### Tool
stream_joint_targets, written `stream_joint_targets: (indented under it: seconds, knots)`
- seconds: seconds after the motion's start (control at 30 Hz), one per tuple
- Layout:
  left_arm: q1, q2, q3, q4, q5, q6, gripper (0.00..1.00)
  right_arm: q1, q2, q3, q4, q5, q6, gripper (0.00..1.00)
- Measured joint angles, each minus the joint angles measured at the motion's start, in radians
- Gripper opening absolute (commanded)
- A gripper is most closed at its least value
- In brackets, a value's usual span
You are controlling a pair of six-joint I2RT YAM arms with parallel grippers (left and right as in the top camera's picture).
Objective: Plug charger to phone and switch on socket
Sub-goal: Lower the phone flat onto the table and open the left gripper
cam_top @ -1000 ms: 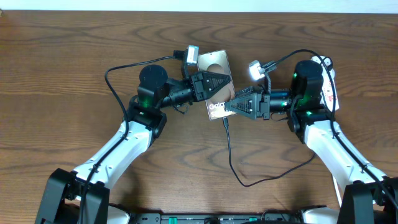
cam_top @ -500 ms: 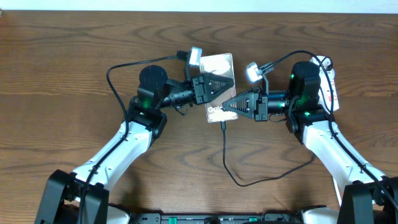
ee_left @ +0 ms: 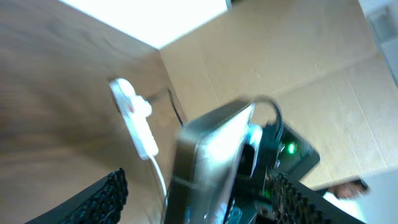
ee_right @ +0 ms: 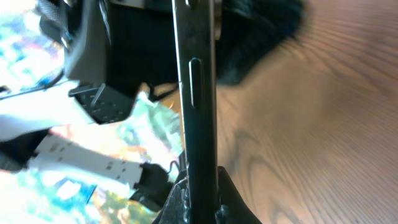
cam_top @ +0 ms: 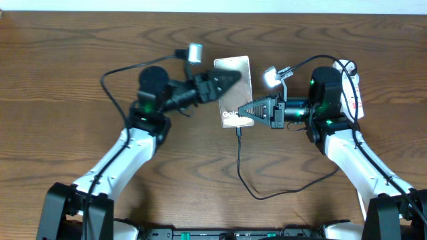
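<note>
From the overhead view I see the phone [cam_top: 233, 90] above the middle of the wooden surface [cam_top: 67, 67], between my two arms, with its glossy face upward and its long sides running away from me. The right tool [cam_top: 245, 115] is closed on the phone at its right side near the lower corner. In the right wrist view the phone [ee_right: 196, 93] shows only its thin dark edge, and the right tool [ee_right: 199, 198] pinches it at the bottom of the picture. The left tool [cam_top: 230, 80] is at the upper left side of the phone. In the left wrist view its two fingers [ee_left: 102, 196] are spread wide apart and the phone [ee_left: 211, 162] stands between them, so this tool is open and grips nothing. The phone does not touch the surface. The charger [cam_top: 239, 160] meets the near short edge of the phone with its tip, then its cable runs toward me and curves to the right; I cannot tell if the tip is fully in. The socket [cam_top: 357, 100] lies at the far right, partly under the right arm, well apart from the phone.
</note>
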Motion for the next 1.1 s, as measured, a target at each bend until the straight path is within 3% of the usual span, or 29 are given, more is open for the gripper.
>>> stream_joint_targets:
  seconds: [0.27,0.3,0.4,0.6,1.1]
  knots:
    - [0.159,0.0,0.001,-0.146,-0.012,0.003,0.8,0.0,0.0,-0.004,-0.267,0.279,-0.121,0.01]
    - [0.166,0.0,0.001,-0.166,-0.013,0.003,0.89,0.0,0.0,-0.005,-0.296,0.321,-0.136,0.01]
    - [0.189,0.0,0.001,-0.281,-0.019,0.004,0.93,0.0,0.006,-0.006,-0.338,0.422,-0.158,0.01]
    - [0.193,-0.001,0.002,-0.375,-0.019,0.003,0.93,0.0,0.088,-0.006,-0.336,0.524,-0.178,0.01]
    - [0.193,-0.001,0.002,-0.374,-0.019,0.003,0.93,0.0,0.323,-0.006,-0.226,0.531,-0.175,0.01]
